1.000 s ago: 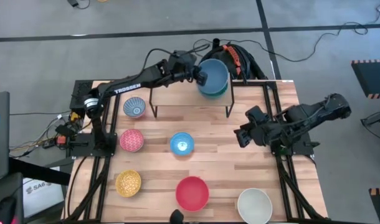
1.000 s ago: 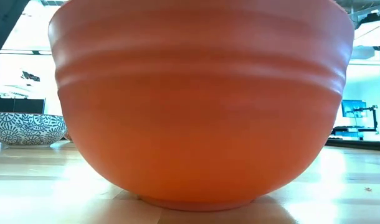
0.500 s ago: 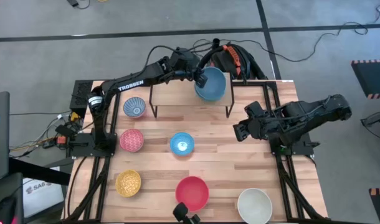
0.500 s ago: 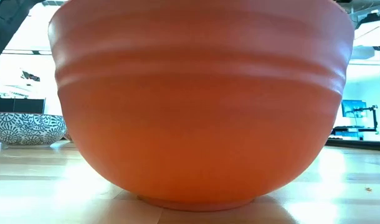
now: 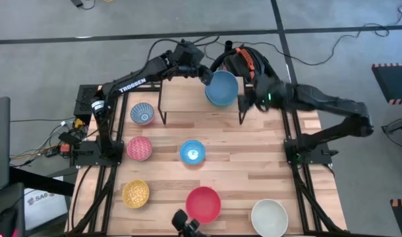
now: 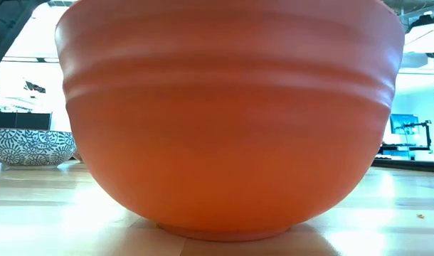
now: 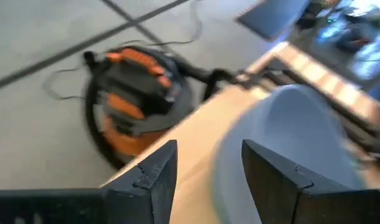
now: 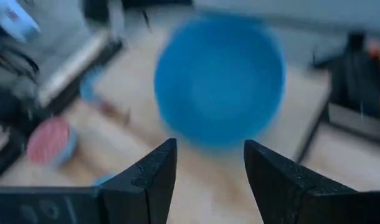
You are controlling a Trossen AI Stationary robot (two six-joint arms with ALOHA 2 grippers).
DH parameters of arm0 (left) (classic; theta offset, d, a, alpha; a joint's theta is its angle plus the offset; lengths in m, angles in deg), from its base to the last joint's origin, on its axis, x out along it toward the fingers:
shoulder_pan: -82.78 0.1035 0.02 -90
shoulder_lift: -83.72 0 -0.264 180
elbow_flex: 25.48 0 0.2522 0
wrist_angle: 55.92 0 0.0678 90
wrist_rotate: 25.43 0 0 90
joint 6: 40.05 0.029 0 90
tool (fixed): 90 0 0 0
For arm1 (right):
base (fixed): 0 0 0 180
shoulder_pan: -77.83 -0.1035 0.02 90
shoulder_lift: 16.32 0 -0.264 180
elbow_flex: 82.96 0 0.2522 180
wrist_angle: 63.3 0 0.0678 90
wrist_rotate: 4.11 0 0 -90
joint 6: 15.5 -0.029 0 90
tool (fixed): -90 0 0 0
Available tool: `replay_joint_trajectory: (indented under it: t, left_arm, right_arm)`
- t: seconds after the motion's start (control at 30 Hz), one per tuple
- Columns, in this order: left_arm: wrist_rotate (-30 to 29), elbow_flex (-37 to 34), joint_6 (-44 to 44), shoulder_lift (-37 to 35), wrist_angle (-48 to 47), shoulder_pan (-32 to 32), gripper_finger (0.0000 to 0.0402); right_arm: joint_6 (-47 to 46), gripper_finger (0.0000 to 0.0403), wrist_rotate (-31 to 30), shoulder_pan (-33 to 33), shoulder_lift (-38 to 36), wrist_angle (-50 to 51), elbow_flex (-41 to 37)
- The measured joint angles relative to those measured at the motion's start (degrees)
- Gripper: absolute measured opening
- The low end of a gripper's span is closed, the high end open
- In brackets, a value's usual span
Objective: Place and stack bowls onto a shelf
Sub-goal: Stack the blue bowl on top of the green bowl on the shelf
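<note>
Left wrist view: left jaws agape beside mid blue bowl (image 7: 289, 149), empty

Colours in my reach:
- bowl on shelf (image 5: 221, 89): mid blue, plain
- blue-and-white bowl (image 5: 142, 114): patterned
- pink bowl (image 5: 139, 148): patterned
- light blue bowl (image 5: 192, 152): glossy
- yellow bowl (image 5: 136, 193)
- red bowl (image 5: 203, 203): orange-red in low view
- white bowl (image 5: 269, 217)
- worktop (image 5: 240, 164): light wood slats
- my pincers (image 7: 205, 180): dark
</note>
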Motion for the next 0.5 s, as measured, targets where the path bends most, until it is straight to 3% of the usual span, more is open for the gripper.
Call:
replay_joint_trajectory:
  t: [0.23, 0.5]
  left_arm:
    - [0.99, -0.14, 0.65, 3.56, -3.99, 0.96, 0.0149]
    - [-1.86, -0.09, 1.66, 1.21, -6.40, 0.74, 0.0146]
  right_arm:
    - [11.32, 0.0210, 13.44, 14.87, 6.53, -20.32, 0.00]
    - [14.26, 0.0209, 21.20, 20.03, 15.33, -32.28, 0.00]
